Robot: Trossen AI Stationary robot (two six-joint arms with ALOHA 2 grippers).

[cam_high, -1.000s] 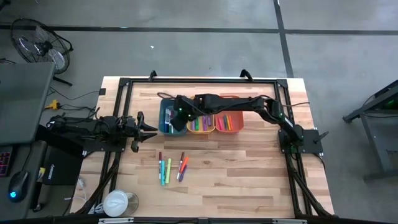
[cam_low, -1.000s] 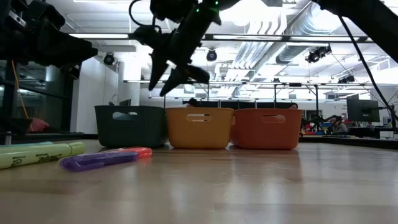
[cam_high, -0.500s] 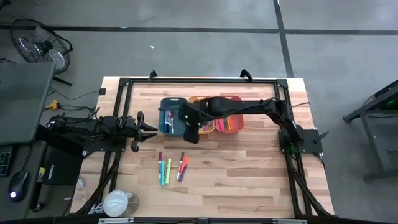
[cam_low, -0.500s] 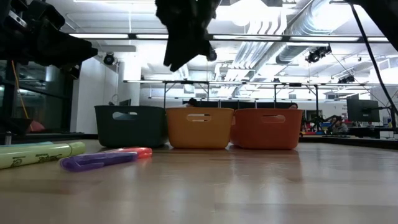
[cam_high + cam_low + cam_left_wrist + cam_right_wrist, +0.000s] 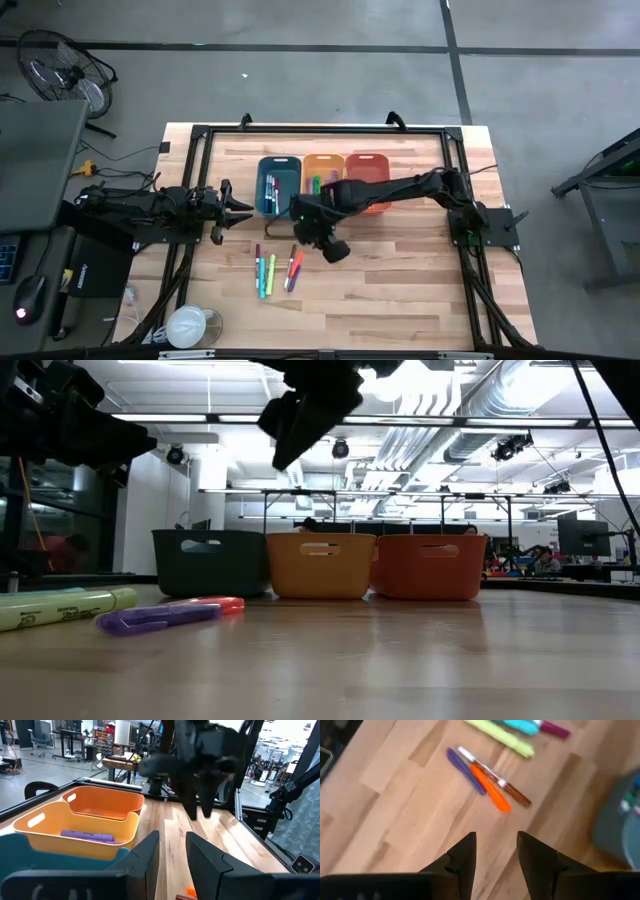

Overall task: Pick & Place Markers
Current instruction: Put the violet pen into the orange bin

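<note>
Surface [image 5: 400, 270]: pale wood, plank-striped, darker grain lines. Frame around it black.

Three bins, upper centre of high view: teal bin [image 5: 279, 185], yellow-orange bin [image 5: 323, 163], orange bin [image 5: 371, 160]. In low view teal bin reads dark grey-green.

Loose markers [image 5: 276, 268], lower centre of high view: dark red, brown-red, cyan, yellow-green, orange, purple. Right wrist view: purple marker [image 5: 465, 771], orange marker [image 5: 491, 791], brown-red marker with white cap end [image 5: 495, 777], yellow-green marker [image 5: 501, 737], cyan marker [image 5: 519, 725].

Both arms dark; right tool [image 5: 494, 851] black, left tool [image 5: 170, 851] black.

Floor grey.

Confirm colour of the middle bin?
Yellow-orange; the middle bin sits between the teal bin and orange bin, clearest in the low view.
</note>
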